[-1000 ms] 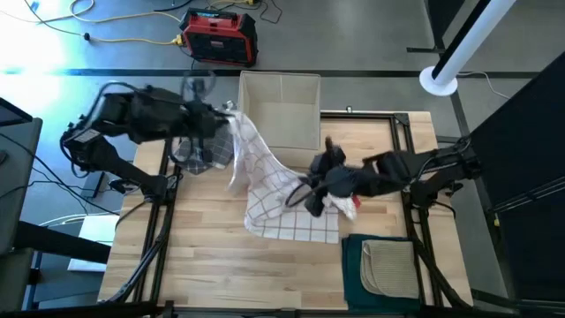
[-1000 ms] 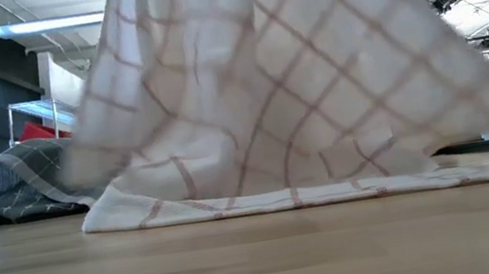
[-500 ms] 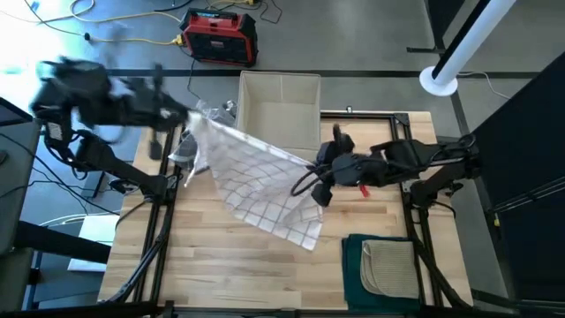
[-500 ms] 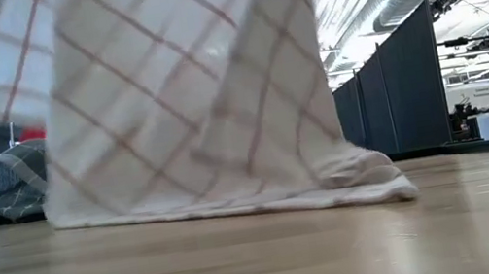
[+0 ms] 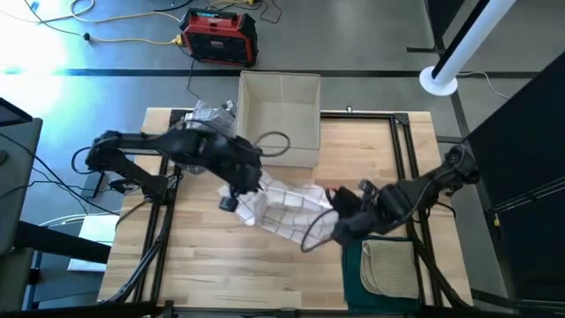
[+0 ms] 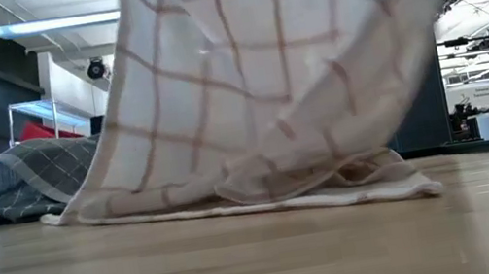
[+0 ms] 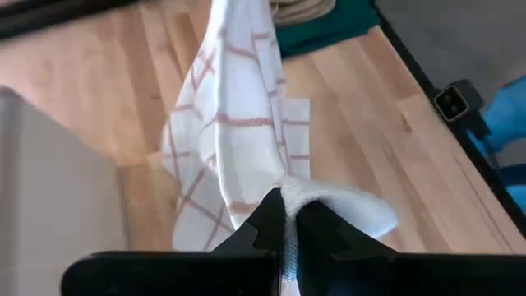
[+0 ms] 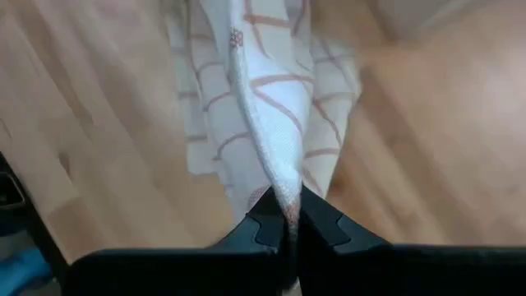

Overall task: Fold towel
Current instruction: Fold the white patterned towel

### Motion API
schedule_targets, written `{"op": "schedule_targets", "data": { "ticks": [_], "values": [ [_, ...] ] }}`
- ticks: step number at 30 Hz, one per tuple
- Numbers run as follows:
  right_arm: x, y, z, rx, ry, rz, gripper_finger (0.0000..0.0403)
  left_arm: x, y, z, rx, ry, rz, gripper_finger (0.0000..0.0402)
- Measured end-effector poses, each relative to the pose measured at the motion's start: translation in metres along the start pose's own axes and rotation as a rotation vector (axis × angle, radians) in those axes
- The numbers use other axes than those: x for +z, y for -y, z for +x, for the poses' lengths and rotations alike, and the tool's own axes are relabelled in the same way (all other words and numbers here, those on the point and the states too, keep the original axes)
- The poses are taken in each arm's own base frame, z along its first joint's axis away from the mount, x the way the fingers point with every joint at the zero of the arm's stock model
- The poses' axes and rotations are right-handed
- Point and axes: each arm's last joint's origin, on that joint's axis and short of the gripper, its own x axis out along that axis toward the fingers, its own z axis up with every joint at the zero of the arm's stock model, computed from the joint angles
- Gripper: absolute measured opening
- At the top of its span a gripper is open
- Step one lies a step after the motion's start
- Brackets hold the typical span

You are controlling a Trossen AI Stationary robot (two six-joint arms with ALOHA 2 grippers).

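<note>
Towel (image 5: 284, 205) pinched in both jaws — left gripper (image 5: 240, 187), right gripper (image 5: 340, 208).

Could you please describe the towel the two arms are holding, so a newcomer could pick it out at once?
On the wooden table, in front of the open box, the checked towel hangs between the left pincer and right pincer. It is white with thin red lines, unlike the tan cloth on a green one at the table's corner.

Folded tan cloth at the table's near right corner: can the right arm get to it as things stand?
Probably not yet: the right gripper sits just beside the tan cloth, nothing between, but it is shut on the checked towel.
</note>
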Motion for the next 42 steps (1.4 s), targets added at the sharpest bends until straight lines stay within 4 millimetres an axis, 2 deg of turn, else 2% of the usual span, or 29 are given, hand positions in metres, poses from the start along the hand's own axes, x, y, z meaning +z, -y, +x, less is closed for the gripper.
{"op": "schedule_targets", "data": {
  "ticks": [6,11,19,27,33,38,42],
  "values": [
    [-0.042,-0.004,0.055,0.093,-0.097,0.099,0.0,-0.019,-0.001,0.043,0.01,0.063,-0.05,0.0001],
    [-0.054,-0.004,0.079,0.15,-0.18,0.13,0.0,-0.03,-0.001,0.06,0.009,0.102,-0.089,0.0022],
    [-0.056,0.003,0.082,0.091,-0.214,0.099,0.0,-0.048,0.001,0.072,0.009,-0.005,-0.253,0.0125],
    [-0.067,0.021,0.079,-0.068,-0.411,0.099,0.0001,-0.075,0.006,0.068,-0.003,-0.297,-0.348,0.0212],
    [-0.072,0.029,0.074,-0.117,-0.543,0.105,0.0001,-0.09,0.009,0.062,0.04,-0.47,-0.338,0.0227],
    [-0.073,0.029,0.074,-0.114,-0.551,0.089,0.0003,-0.09,0.008,0.062,0.078,-0.466,-0.334,0.0227],
    [-0.073,0.029,0.074,-0.107,-0.561,0.075,0.0035,-0.089,0.005,0.062,0.13,-0.456,-0.299,0.0227]
  ]
}}
